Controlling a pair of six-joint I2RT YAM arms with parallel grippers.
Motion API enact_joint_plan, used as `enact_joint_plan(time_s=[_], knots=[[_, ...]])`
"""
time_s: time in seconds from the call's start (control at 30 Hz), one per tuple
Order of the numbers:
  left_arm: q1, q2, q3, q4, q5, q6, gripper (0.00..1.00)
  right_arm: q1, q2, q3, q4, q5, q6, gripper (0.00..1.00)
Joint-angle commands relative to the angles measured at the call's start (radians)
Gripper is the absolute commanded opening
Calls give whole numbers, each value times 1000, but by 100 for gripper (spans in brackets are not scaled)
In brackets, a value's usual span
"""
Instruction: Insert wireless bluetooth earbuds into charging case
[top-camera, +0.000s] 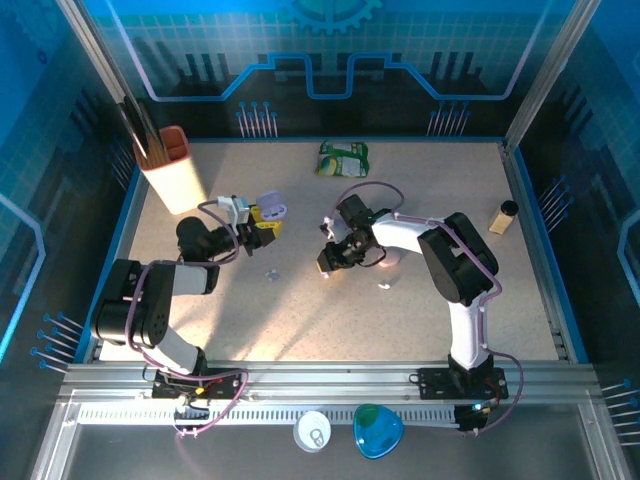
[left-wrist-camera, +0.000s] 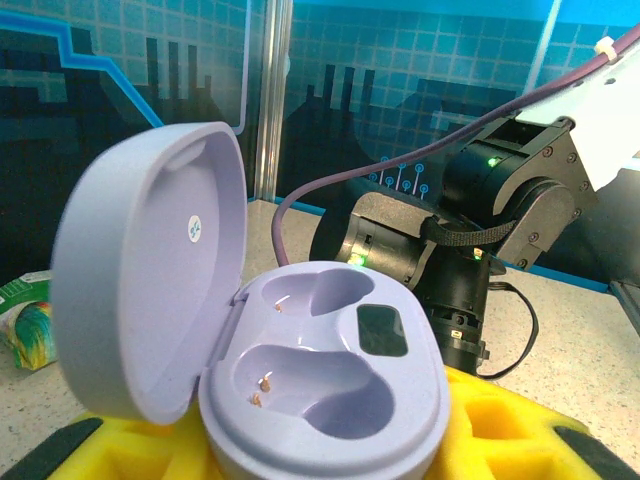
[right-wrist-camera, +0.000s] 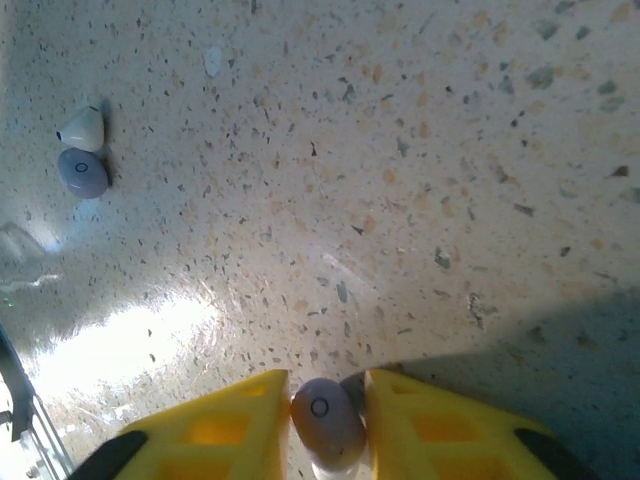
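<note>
My left gripper (top-camera: 262, 224) is shut on the base of a lilac charging case (left-wrist-camera: 330, 370), held above the table with its lid (left-wrist-camera: 150, 290) swung open. Both wells in the case are empty. The case (top-camera: 270, 208) sits left of centre in the top view. My right gripper (right-wrist-camera: 327, 400) is low over the table, its yellow fingers (right-wrist-camera: 230, 425) part open around a small lilac earbud (right-wrist-camera: 325, 420). From above, that gripper (top-camera: 333, 258) is at mid-table. A second lilac earbud (right-wrist-camera: 83, 172) lies loose on the table with a white piece (right-wrist-camera: 82, 128) touching it, to the left of the right gripper.
An orange holder (top-camera: 172, 168) with dark sticks stands at the back left. A green packet (top-camera: 343, 157) lies at the back centre and a small bottle (top-camera: 503, 216) at the right. A tiny white bit (top-camera: 385, 287) lies near the right arm.
</note>
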Motion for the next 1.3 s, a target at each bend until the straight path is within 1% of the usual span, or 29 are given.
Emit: enact_joint_plan(time_s=[0.0,0.17,0.3,0.4,0.57,0.67,0.77,0.9,1.0,1.13,1.27], knots=[[10,8,8,40,28,-18,29,-9,-31,-16,-34,13,-6,23],[8,16,9,40,27,-5,29,-9,-58,-32,0,48,42,22],[8,24,9,40,21,2,29,-12,-120,-77,51,139,122,22],[5,37,13,40,13,-1,28,-13,-178,-126,93,235,191,21],[-25,60,24,40,-3,11,28,-14,-275,-211,130,457,327,21],[-39,70,31,38,-21,11,27,-14,-326,-251,128,598,411,23],[-53,81,42,6,-36,29,25,-12,-368,-276,116,681,456,23],[-90,78,69,-98,-62,92,25,-12,-416,-295,109,733,484,23],[-131,63,94,-220,-105,180,26,-12,-460,-303,104,744,489,22],[-193,52,139,-393,-200,307,27,-8,-511,-289,53,769,507,20],[-254,69,171,-449,-291,377,27,8,-579,-289,66,765,501,20]])
